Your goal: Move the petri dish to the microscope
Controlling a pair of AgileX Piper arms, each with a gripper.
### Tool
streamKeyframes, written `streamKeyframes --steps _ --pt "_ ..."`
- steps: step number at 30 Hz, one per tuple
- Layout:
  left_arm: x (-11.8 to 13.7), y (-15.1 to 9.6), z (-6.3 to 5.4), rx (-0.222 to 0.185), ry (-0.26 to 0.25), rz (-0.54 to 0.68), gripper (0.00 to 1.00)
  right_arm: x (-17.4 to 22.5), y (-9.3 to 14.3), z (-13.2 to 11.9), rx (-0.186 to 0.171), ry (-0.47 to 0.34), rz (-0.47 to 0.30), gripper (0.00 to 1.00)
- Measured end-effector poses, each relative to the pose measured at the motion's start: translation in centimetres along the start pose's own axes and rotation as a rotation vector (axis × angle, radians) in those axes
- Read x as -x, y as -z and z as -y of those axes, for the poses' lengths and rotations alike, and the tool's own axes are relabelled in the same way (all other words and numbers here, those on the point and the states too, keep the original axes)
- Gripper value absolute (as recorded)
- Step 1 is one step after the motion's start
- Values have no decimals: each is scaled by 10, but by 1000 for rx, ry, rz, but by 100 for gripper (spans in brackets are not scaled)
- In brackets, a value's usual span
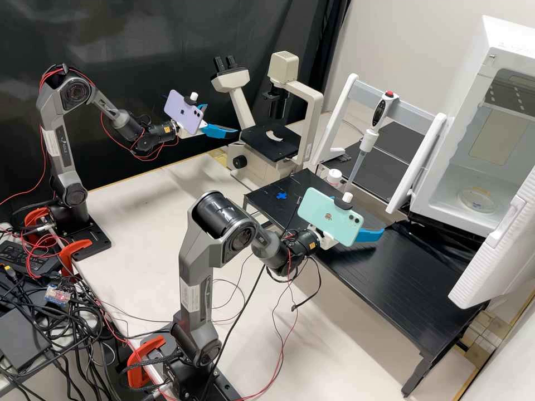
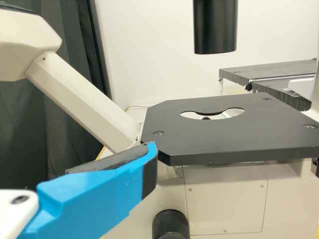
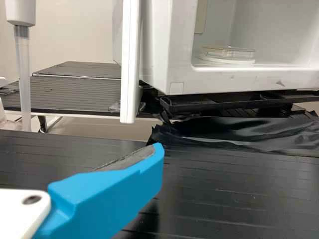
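Beyond the right claw [image 1: 365, 218], gaping empty like the left claw [image 1: 221, 119], a clear, perhaps amber-tinted dish [image 3: 228, 53] lies flat in the white cabinet [image 3: 172, 50] near the black table [image 3: 239, 179].

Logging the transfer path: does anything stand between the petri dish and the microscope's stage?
Yes. In the high view, the white cabinet's side wall, then the white-framed rack with its pipette, stand between the petri dish inside the cabinet and the microscope stage.
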Motion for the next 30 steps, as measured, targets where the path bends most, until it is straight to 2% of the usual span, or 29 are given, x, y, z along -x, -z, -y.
streamKeyframes --steps 15,19,25,30 --pt "0 0 0 0 0 0 100 0 -7 -7 3 -20 21 100" --pt "0 0 0 0 0 0 100 1 -18 -18 -25 -50 51 100" --pt "0 0 0 0 0 0 100 1 -34 -40 -44 -105 76 100" --pt "0 0 0 0 0 0 100 -11 -44 -71 -38 -203 87 100"
